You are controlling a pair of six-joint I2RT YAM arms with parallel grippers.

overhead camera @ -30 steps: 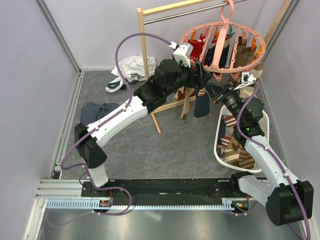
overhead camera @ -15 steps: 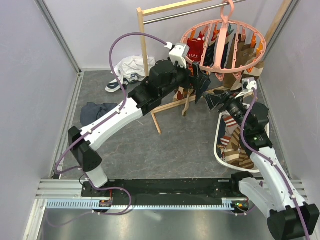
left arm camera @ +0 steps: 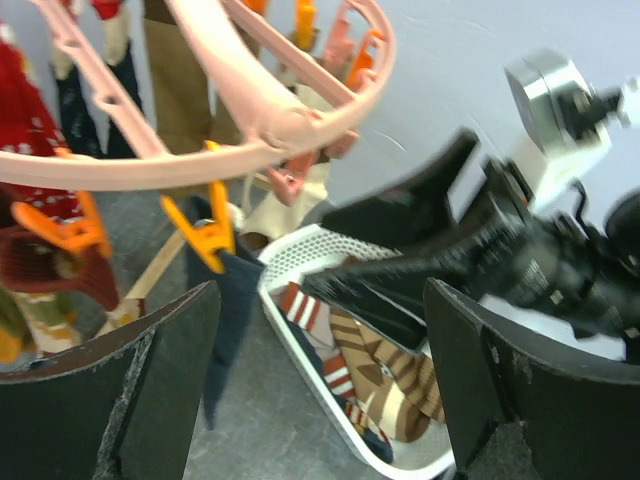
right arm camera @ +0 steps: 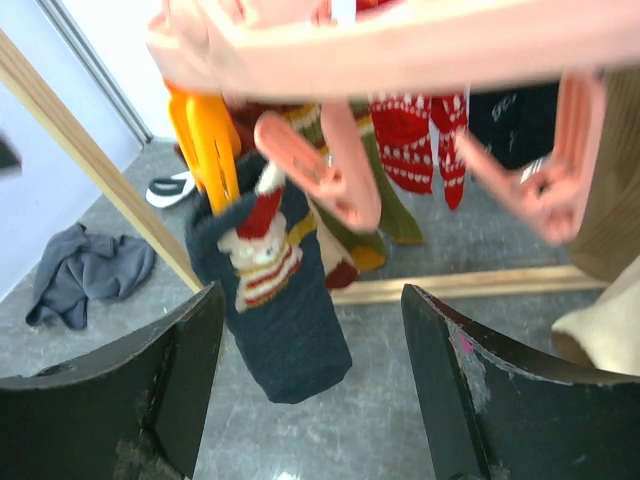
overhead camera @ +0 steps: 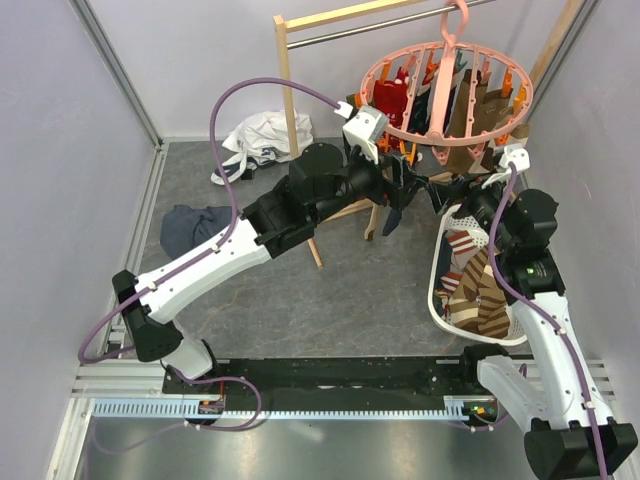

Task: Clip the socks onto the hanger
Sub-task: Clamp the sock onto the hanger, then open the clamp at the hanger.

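Under the wooden-framed rail (overhead camera: 290,110), at the far right of the counter (overhead camera: 350,290), the hanger (overhead camera: 445,143) hangs with socks (overhead camera: 392,100) clipped round it. The left tool (left arm camera: 318,300) and right tool (right arm camera: 312,300) stand with jaws apart and empty, near each other below its front rim. The next sock likely comes from the basket (overhead camera: 437,285): take one by the cuff, lift it clear of the tangle, and aim for a free pink clip (right arm camera: 318,170). The hanging socks and the rail's post crowd the approach. Nearest of them hangs a navy sock (right arm camera: 280,300) on an orange clip (right arm camera: 205,140).
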